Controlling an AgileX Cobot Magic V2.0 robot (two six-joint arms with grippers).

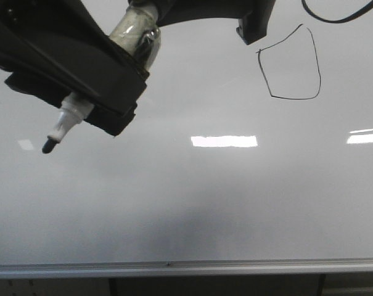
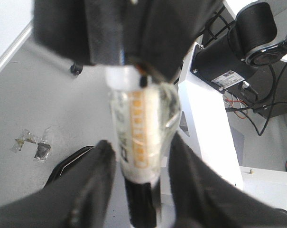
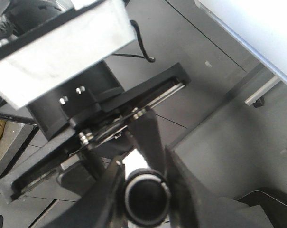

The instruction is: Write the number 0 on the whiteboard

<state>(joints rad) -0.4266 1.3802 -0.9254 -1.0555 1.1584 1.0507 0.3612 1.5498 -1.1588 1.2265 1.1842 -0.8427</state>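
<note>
The whiteboard (image 1: 192, 203) fills the front view, glossy pale grey with a silver rim along the near edge. The number 0 (image 1: 291, 65) is a thin black angular loop at its upper right. My left gripper (image 1: 81, 80) is closing on a black-tipped marker (image 1: 66, 123), whose tip points down-left, far left of the 0. In the left wrist view the marker (image 2: 141, 133), with its orange label, sits between the black fingers (image 2: 98, 175) of my left gripper (image 2: 142, 142). My right gripper (image 3: 144, 161) is shut on a round black cap (image 3: 145, 199), seen end-on.
Bright rectangular light reflections (image 1: 224, 141) lie across the board. A black cable (image 1: 340, 18) loops at the top right. A black arm part (image 1: 257, 24) hangs just left of the 0. The wrist views show the robot base (image 2: 214, 109) and grey floor (image 3: 219, 61).
</note>
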